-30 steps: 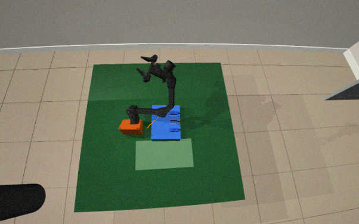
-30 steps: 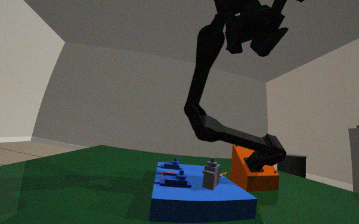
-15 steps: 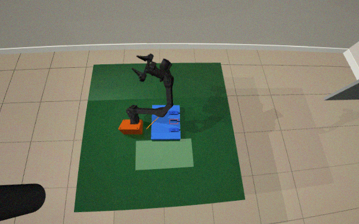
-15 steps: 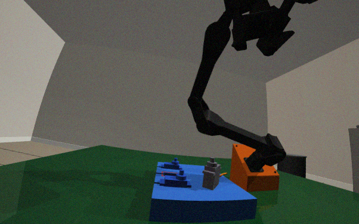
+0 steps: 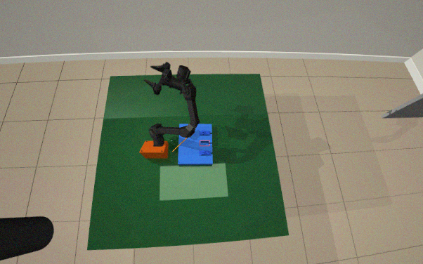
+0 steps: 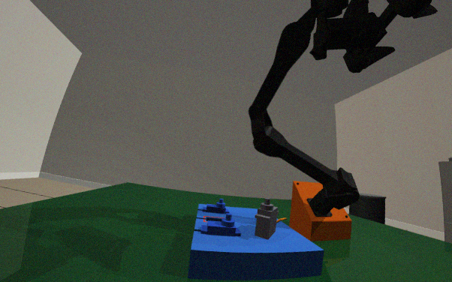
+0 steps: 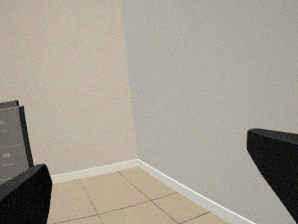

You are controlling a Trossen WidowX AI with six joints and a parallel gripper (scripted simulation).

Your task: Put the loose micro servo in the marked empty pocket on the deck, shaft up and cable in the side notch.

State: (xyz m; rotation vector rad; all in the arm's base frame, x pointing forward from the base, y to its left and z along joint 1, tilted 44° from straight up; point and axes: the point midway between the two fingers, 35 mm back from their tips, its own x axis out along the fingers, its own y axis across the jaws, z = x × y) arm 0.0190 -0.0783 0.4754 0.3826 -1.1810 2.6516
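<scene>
The loose micro servo (image 6: pixel 266 224) is grey and stands upright on top of the blue deck (image 5: pixel 191 159) (image 6: pixel 253 244), its shaft pointing up. It is outside the pocket, on the arm-base side. Its orange cable (image 5: pixel 179 144) (image 6: pixel 282 220) runs past the deck's edge towards the base. In the top view the arm hides the servo's body. The marked pocket's red outline (image 5: pixel 200 143) (image 6: pixel 204 219) lies between two blue servos; no servo stands in it. My gripper (image 5: pixel 148 74) (image 6: pixel 415 30) (image 7: pixel 150 159) is open and empty, high above and well away from the deck.
One blue servo (image 5: pixel 205 133) (image 6: pixel 217 208) and another blue servo (image 5: pixel 205 153) (image 6: pixel 221 228) flank the pocket. The orange arm base (image 5: pixel 155 152) (image 6: pixel 328 230) stands beside the deck. A pale green rectangle (image 5: pixel 193 182) lies on the green mat (image 5: pixel 187 225).
</scene>
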